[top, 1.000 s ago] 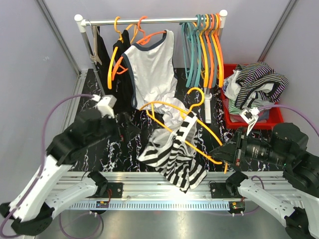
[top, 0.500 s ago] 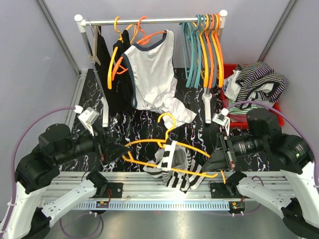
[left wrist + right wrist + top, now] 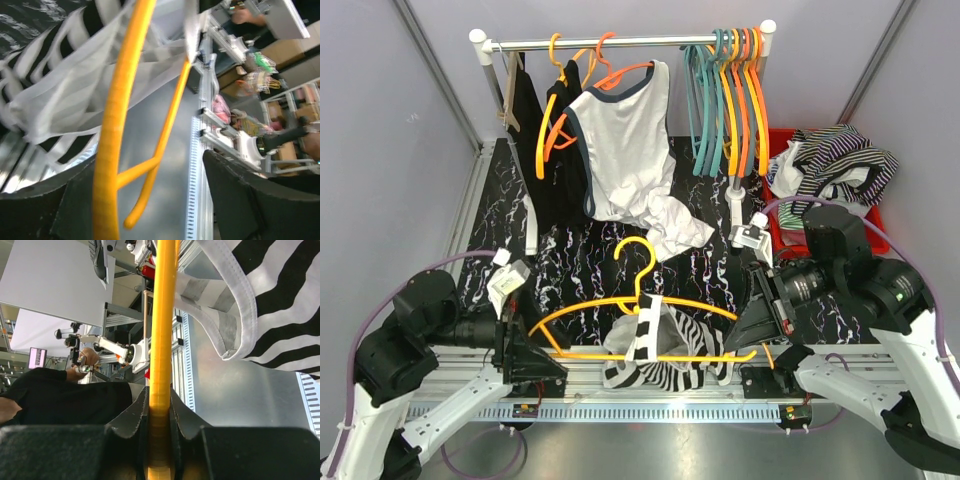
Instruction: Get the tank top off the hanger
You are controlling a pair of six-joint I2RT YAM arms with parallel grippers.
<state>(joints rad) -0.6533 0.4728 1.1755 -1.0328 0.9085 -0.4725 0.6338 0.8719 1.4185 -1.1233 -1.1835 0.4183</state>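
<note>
A yellow hanger (image 3: 650,300) hangs level over the table's near edge. A black-and-white striped tank top (image 3: 655,355) is draped from its middle and bunched below it. My right gripper (image 3: 752,338) is shut on the hanger's right end; the right wrist view shows the yellow bar (image 3: 162,330) pinched between the jaws of that gripper (image 3: 161,415), with the striped fabric (image 3: 272,295) beside it. My left gripper (image 3: 533,352) is at the hanger's left end. In its own view the jaws of the left gripper (image 3: 145,210) stand open, the yellow bar (image 3: 116,145) close to the left finger (image 3: 35,210) and the tank top (image 3: 60,95) beyond.
At the back a clothes rail (image 3: 620,42) carries a white tank top (image 3: 625,140) on an orange hanger, dark garments (image 3: 560,150) and several empty teal and orange hangers (image 3: 730,90). A red bin (image 3: 820,225) at the right holds striped clothes (image 3: 835,160).
My right arm has drawn the hanger and tank top toward the near edge and levelled it. My left gripper has come to the hanger's left end, its jaws a little narrower than before.
</note>
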